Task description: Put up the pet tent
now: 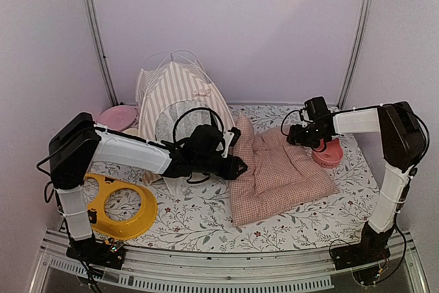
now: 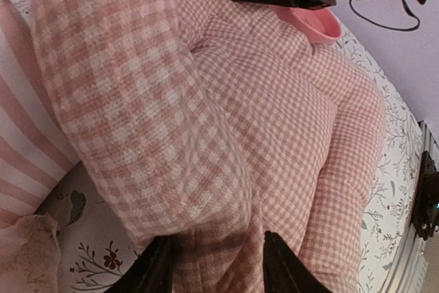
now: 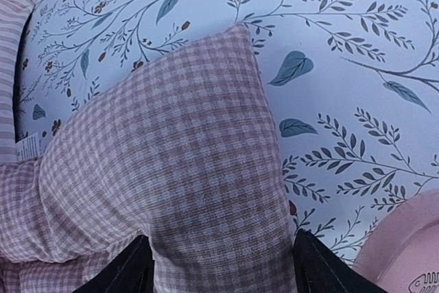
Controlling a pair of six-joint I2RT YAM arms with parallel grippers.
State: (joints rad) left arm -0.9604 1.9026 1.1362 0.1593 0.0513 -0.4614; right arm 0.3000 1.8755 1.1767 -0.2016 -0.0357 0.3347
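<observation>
Pet tent [image 1: 180,97] upright, peak up, door facing near edge (back-left of worktop [image 1: 199,217]). Left fingers [image 2: 154,269], right fingers [image 3: 130,269] straddle cushion [image 1: 281,169]; can't tell if gripped.

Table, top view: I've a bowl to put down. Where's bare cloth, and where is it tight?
Bare: the front strip between yellow ring and cushion; the near right corner beside the cushion; a narrow band behind the cushion. Crowded: back left, where pet tent, pink dish and left arm bunch.

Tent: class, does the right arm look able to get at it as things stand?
Likely yes, on its right side: only the cushion lies between the tent and the right arm. The left arm crosses the tent's front, so the door side looks blocked.
</observation>
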